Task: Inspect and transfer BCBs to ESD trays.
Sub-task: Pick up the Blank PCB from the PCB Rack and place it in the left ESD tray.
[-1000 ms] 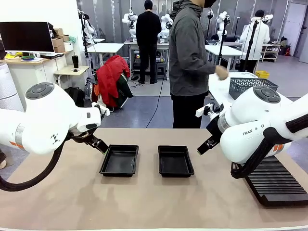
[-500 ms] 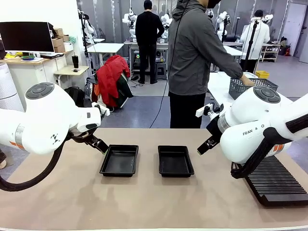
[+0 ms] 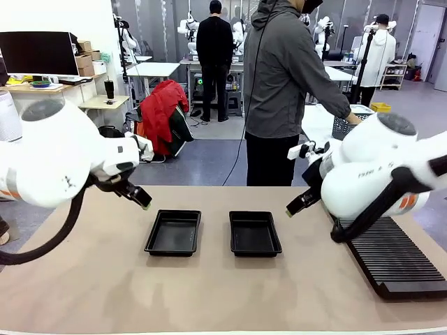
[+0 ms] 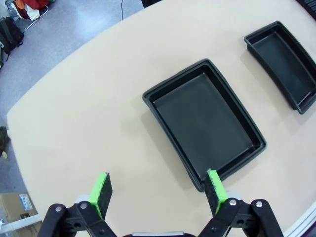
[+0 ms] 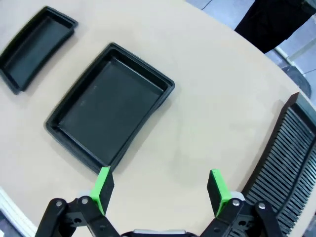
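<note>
Two empty black ESD trays lie side by side mid-table, the left tray (image 3: 173, 232) and the right tray (image 3: 255, 233). My left gripper (image 3: 143, 202) hovers open above the table, just left of the left tray (image 4: 205, 123), nothing between its green fingertips (image 4: 101, 190). My right gripper (image 3: 292, 208) hangs open over the table to the right of the right tray (image 5: 108, 106), its fingertips (image 5: 217, 186) also bare. Each wrist view shows the other tray farther off (image 4: 284, 61) (image 5: 34, 47). The BCBs are out of view.
A long black ribbed rack (image 3: 394, 258) (image 5: 286, 148) lies along the table's right side. A person (image 3: 286, 91) stands at the far edge, turned away, one hand (image 3: 356, 120) at a dark mesh basket (image 3: 340, 125) on another table.
Both arms have risen a little, lifting their grippers slightly off the table. The person's hand has reached over to the mesh basket. The trays have not moved.
</note>
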`<state>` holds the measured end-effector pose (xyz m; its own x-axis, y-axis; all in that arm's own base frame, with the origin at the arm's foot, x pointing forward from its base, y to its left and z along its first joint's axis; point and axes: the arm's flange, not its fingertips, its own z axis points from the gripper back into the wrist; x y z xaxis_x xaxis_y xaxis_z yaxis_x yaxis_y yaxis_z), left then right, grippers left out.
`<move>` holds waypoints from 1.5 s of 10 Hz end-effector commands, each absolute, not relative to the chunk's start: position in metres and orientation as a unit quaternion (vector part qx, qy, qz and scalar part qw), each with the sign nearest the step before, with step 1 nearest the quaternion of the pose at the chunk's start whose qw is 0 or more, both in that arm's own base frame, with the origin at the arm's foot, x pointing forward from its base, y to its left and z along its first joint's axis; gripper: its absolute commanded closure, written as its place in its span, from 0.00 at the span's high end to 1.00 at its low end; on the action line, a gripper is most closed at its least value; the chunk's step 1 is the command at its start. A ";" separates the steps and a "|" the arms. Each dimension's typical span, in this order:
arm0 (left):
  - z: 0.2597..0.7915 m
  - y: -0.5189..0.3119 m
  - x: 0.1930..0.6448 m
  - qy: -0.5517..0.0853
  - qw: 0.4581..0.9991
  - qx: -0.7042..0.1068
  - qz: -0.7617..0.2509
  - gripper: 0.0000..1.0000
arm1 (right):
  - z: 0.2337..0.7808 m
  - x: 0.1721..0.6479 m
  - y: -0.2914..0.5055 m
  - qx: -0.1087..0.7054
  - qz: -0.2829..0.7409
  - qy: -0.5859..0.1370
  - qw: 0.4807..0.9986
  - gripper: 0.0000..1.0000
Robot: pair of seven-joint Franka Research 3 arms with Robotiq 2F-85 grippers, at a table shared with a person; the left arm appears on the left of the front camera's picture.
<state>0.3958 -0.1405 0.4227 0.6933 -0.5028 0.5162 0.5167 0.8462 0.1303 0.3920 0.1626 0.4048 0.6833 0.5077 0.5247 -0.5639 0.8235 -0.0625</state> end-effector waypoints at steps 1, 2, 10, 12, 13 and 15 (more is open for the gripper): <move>0.471 -0.134 0.386 -0.246 0.940 -0.018 -0.235 1.00 | 0.458 0.390 0.135 0.095 0.279 -0.243 0.924 1.00; 0.497 -0.131 0.384 -0.218 0.952 -0.031 -0.212 1.00 | 0.482 0.389 0.126 0.108 0.270 -0.231 0.929 1.00; 0.618 -0.077 0.367 -0.115 0.966 -0.220 -0.078 1.00 | 0.618 0.389 -0.006 0.276 0.087 -0.118 0.950 1.00; 0.634 -0.067 0.367 -0.128 0.963 -0.230 -0.056 1.00 | 0.634 0.392 -0.038 0.332 0.061 -0.101 0.936 1.00; 0.639 -0.062 0.367 -0.131 0.962 -0.236 -0.044 1.00 | 0.641 0.392 -0.048 0.335 0.048 -0.103 0.935 1.00; 0.649 -0.047 0.367 -0.148 0.951 -0.270 -0.026 1.00 | 0.650 0.389 -0.059 0.337 0.032 -0.114 0.934 1.00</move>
